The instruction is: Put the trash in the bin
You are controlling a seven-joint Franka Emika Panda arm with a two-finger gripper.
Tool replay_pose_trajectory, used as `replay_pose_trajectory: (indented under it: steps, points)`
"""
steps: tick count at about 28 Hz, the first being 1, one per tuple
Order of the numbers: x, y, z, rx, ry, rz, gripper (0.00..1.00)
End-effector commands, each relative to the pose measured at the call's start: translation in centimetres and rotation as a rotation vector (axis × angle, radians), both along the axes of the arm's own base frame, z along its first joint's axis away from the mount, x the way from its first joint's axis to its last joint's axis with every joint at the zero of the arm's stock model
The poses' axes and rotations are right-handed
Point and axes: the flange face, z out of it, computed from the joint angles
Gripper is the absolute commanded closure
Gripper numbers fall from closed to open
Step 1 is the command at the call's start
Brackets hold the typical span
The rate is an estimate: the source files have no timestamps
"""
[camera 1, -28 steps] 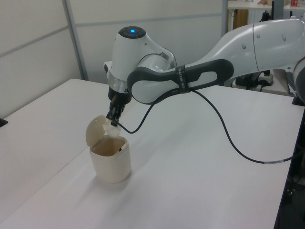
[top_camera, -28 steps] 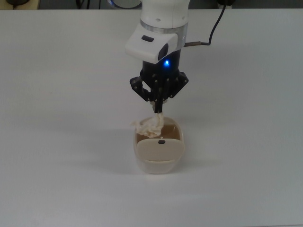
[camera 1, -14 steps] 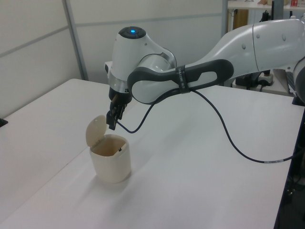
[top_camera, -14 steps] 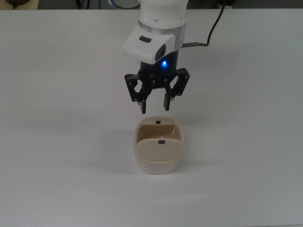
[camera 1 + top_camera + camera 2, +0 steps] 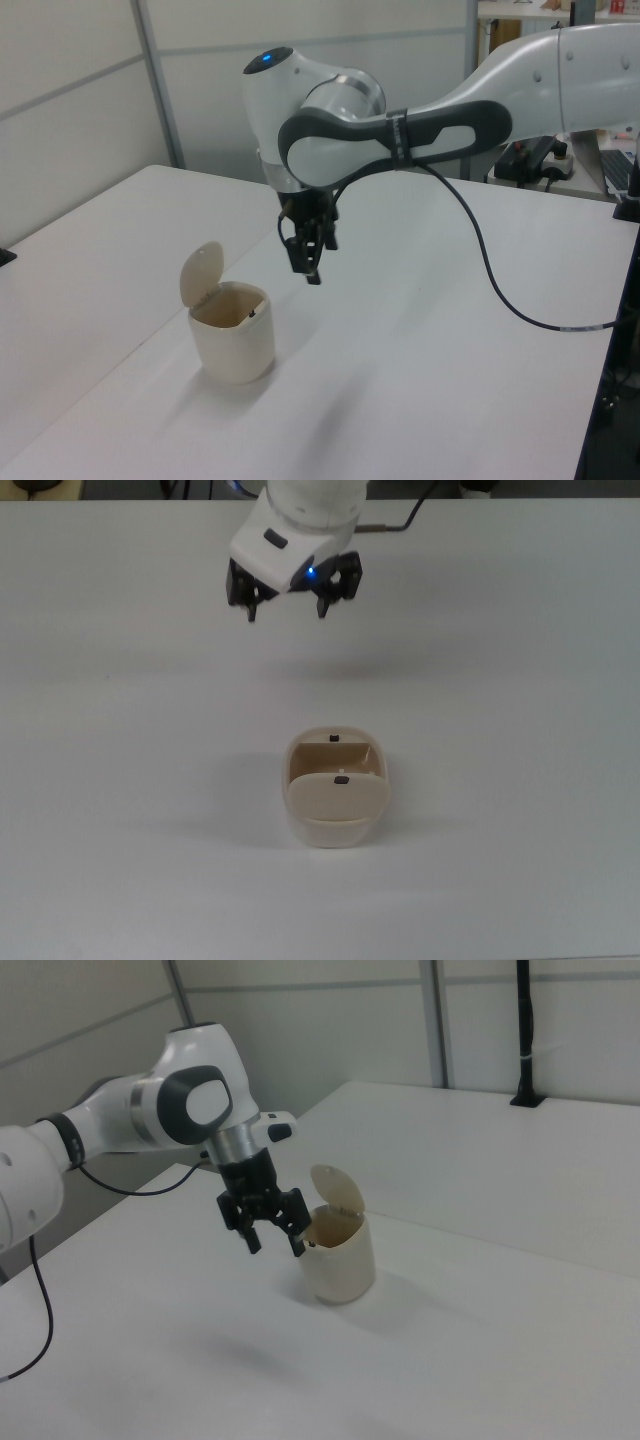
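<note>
Broadly, we see the wide white tabletop (image 5: 120, 780), then the white robot arm (image 5: 330, 130), then the small beige plastic bin (image 5: 336, 800) with its swing lid tipped open. No wad of trash shows anywhere outside; we judge it lies inside the bin, hidden, so the task looks essentially done. Our tool (image 5: 291, 605) hangs empty, fingers spread apart, well clear of the bin, toward the top view's upper edge.
</note>
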Motion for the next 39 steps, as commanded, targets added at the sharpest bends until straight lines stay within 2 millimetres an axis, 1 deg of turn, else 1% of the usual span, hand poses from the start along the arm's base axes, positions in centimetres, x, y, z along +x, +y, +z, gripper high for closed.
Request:
replay_pose_trajectory:
  steps: [1, 4, 5, 8, 9, 13, 14, 17, 22, 25, 31, 39]
  points:
    - [-3.2, -1.3, 2.9, -0.011, 0.058, -0.052, 0.0]
    - [-4.5, -2.4, 5.0, 0.021, 0.048, -0.088, 0.0]
    - [-5.3, -3.3, 6.7, 0.062, 0.03, -0.113, 0.0]
    - [-6.7, -4.7, 8.5, 0.12, 0.009, -0.148, 0.0]
    - [-7.6, -5.5, 9.5, 0.152, -0.003, -0.167, 0.0]
    - [-8.8, -6.7, 10.4, 0.178, -0.019, -0.186, 0.0]
    - [-9.2, -7.3, 10.7, 0.179, -0.027, -0.194, 0.0]
    - [-9.1, -8.4, 10.6, 0.181, -0.032, -0.205, 0.0]
    - [-8.5, -9.4, 11.3, 0.175, -0.101, -0.199, 0.0]
    - [-8.2, -9.5, 11.3, 0.17, -0.121, -0.186, 0.0]
    - [-7.7, -9.8, 10.4, 0.148, -0.114, -0.163, 0.0]
    - [-7.2, -10.2, 10.4, 0.151, -0.139, -0.167, 0.0]
